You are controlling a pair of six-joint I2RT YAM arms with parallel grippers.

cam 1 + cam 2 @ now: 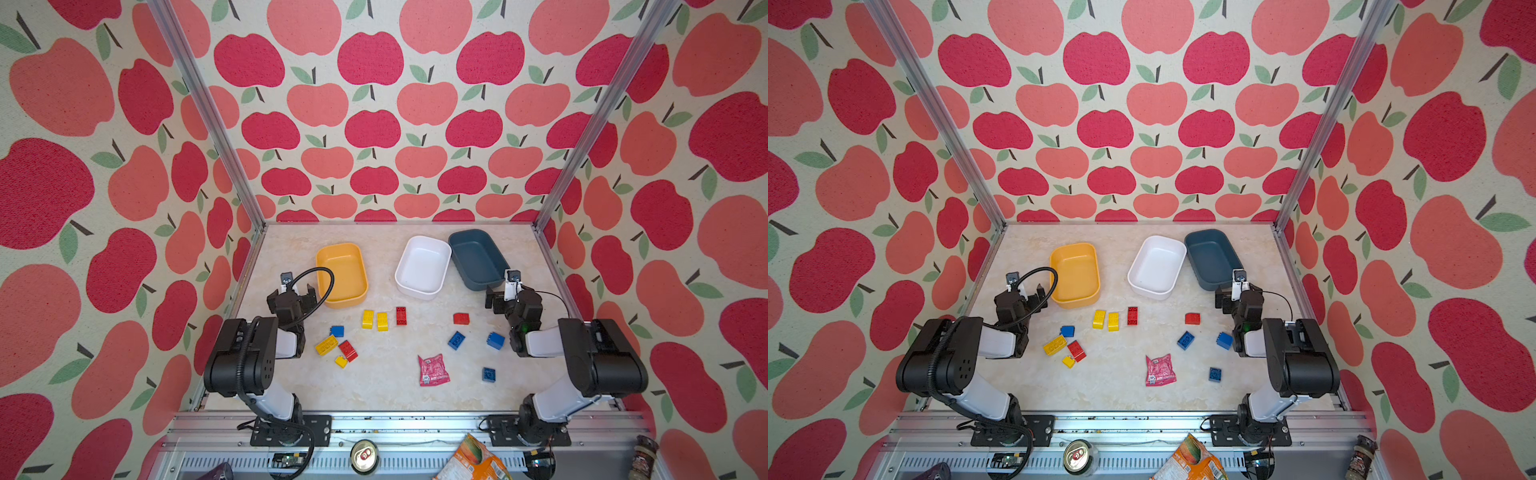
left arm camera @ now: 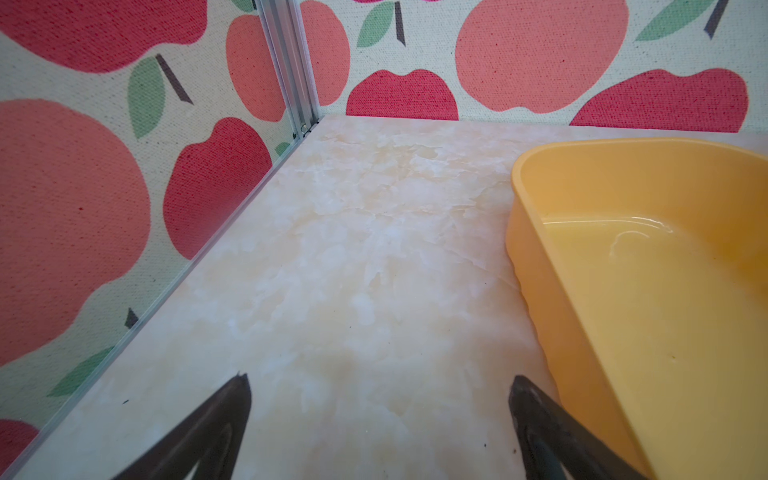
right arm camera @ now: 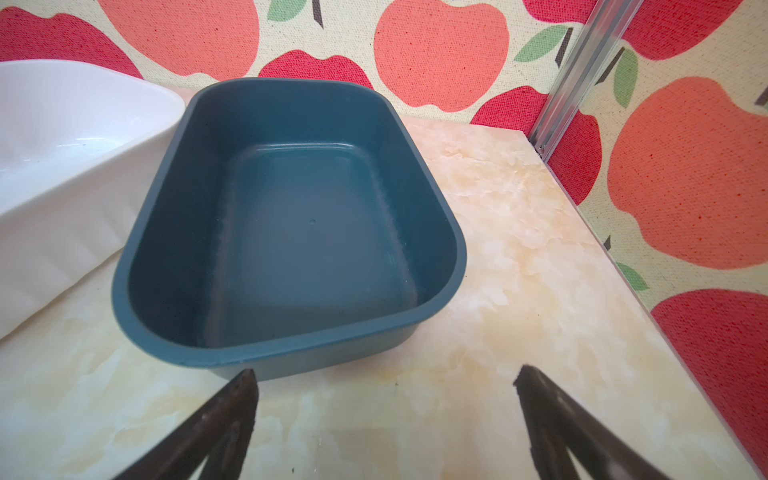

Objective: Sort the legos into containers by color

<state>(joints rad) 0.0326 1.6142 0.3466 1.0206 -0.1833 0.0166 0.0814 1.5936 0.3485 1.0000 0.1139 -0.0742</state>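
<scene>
- Finding left gripper (image 2: 380, 377) wide open, empty, beside yellow bin (image 2: 623, 291); right gripper (image 3: 386, 370) likewise, just short of blue bin (image 3: 291, 216).
- Seeing bricks (image 1: 367, 319) loose, nearer than both bins.
- Pull back, pinch one brick's flat sides.

Three bins stand at the back of the desk (image 1: 390, 395). The left bin (image 1: 341, 272) is well apart from the middle bin (image 1: 423, 266), and the right bin (image 1: 478, 255) is just beside the middle one. All bricks lie on the desk before the bins. A brick pair (image 1: 368, 319) lies before the gap between left and middle bins, with a third brick (image 1: 401, 316) just to its right. A cluster of four (image 1: 348, 351) lies further front and left. A lone brick (image 1: 461, 318) lies before the middle bin's right end, with two bricks (image 1: 456, 340) nearer the front. The packet (image 1: 433, 370) lies front centre, and the frontmost brick (image 1: 488, 374) is to its right.
</scene>
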